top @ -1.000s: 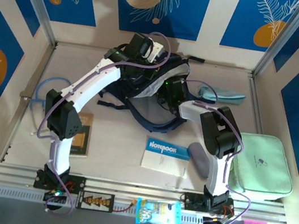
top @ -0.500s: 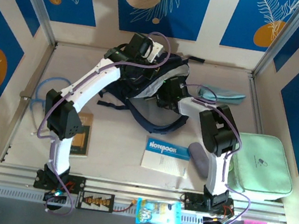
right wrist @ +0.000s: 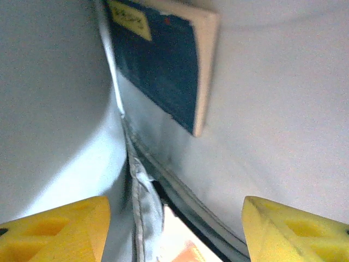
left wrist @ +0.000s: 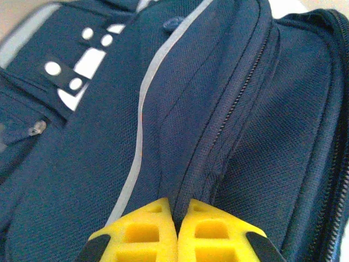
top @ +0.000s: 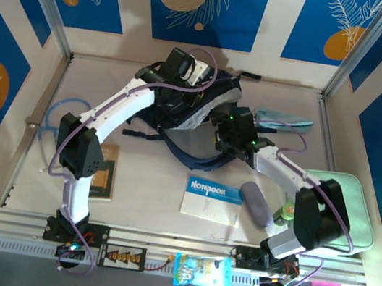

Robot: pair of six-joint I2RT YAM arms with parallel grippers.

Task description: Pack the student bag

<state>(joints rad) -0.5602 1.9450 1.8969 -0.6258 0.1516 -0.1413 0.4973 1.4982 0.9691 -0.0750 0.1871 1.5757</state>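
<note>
Student bag (top: pixel 225 94) lengthwise far-to-near, mouth nearward

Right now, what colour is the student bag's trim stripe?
The trim stripe is light grey, clearest in the left wrist view.

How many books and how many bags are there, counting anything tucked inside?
Books: 3 (white notebook, brown booklet, blue book inside the backpack)
Bags: 2 (navy backpack, green case)
Total: 5
</note>
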